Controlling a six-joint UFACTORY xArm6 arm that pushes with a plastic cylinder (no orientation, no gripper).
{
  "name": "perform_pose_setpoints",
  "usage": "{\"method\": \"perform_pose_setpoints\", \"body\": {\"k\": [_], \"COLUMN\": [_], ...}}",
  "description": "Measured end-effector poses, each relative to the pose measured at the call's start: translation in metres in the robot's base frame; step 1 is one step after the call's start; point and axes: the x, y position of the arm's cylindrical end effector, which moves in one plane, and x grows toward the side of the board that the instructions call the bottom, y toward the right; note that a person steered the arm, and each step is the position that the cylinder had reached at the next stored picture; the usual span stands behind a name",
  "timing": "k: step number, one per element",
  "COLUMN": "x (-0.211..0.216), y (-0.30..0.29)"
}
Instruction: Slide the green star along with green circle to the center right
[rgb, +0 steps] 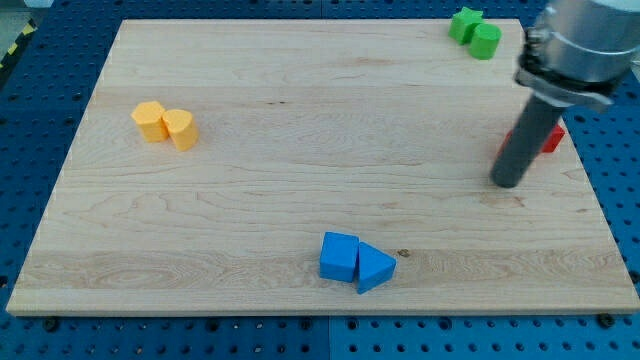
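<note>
The green star (464, 21) and the green circle (486, 41) sit touching each other at the view's top right, near the board's top edge. My tip (507, 183) stands on the board at the view's right, well below the green pair. A red block (550, 138) lies just behind the rod at the right edge, mostly hidden by it; its shape cannot be made out.
Two orange blocks (165, 124) sit together at the view's left. A blue cube (339, 256) and a blue triangle (375, 268) touch each other near the bottom middle. The wooden board (300, 150) lies on a blue perforated table.
</note>
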Motion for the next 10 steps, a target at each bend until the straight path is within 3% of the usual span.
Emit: {"method": "perform_pose_setpoints", "body": {"k": [1,2,3,5,6,10], "x": [-0.023,-0.090,-0.164,-0.265,-0.292,-0.292], "y": [-0.068,-0.109,-0.120,-0.083,-0.050,-0.019]}}
